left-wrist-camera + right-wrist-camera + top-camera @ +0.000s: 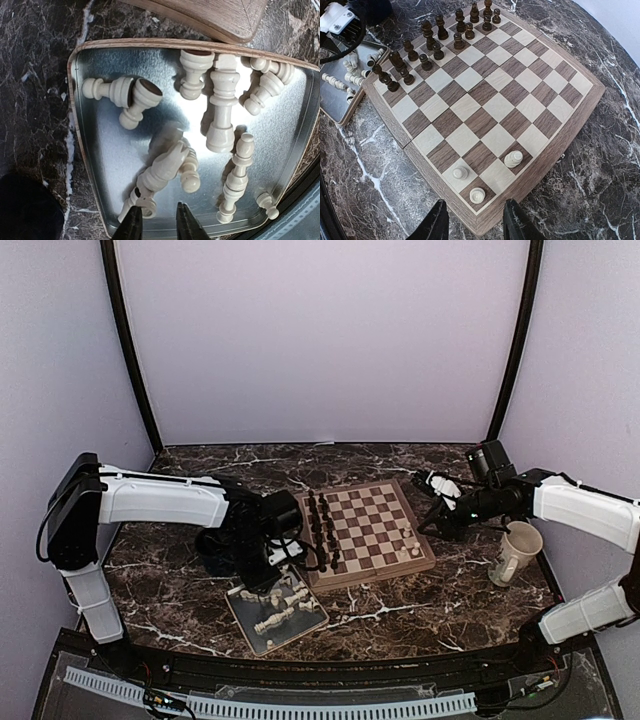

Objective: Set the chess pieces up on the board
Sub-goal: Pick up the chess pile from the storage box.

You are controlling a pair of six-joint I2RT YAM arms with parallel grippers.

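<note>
Several cream chess pieces lie on their sides in a grey metal tray. My left gripper hangs open just above the tray's far end. Its left finger touches the ringed base of a tall piece, and nothing sits between the tips. The board carries three cream pieces near its closest corner. My right gripper is open and empty, hovering over that corner. In the top view the tray lies in front of the board.
Dark brown pieces fill two rows on the board's left side. A cream cup stands on the marble table to the right of the board, under the right arm. The board's corner lies just beyond the tray's rim.
</note>
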